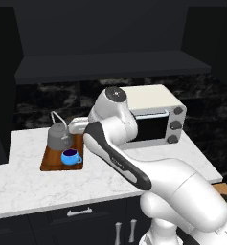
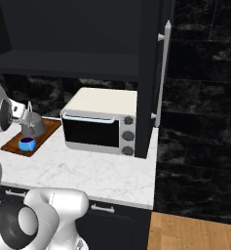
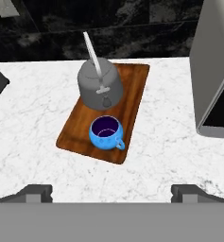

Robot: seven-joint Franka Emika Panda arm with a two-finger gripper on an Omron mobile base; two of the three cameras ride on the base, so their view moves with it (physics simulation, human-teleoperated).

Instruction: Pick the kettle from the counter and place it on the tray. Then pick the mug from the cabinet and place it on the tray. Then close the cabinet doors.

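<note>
The dark grey kettle [image 3: 99,85] stands on the brown wooden tray [image 3: 132,90], its wire handle upright. The small blue mug [image 3: 105,133] sits on the tray too, just in front of the kettle, handle to the right in the hand view. My gripper [image 3: 111,192] hovers above the white counter [image 3: 33,123], pulled back from the tray's near edge. It is open with nothing between its fingertips [image 3: 37,192]. From the base I see the kettle [image 1: 59,136], mug [image 1: 71,157] and tray [image 1: 50,161] left of my arm. The black cabinet [image 1: 110,67] stands open; its right door [image 2: 150,73] is swung outward.
A white toaster oven [image 1: 155,115] stands on the counter right of the tray, close to my arm's elbow. The open right door's silver handle [image 2: 164,73] juts out beside the oven. Dark drawers [image 1: 79,211] run below the counter edge.
</note>
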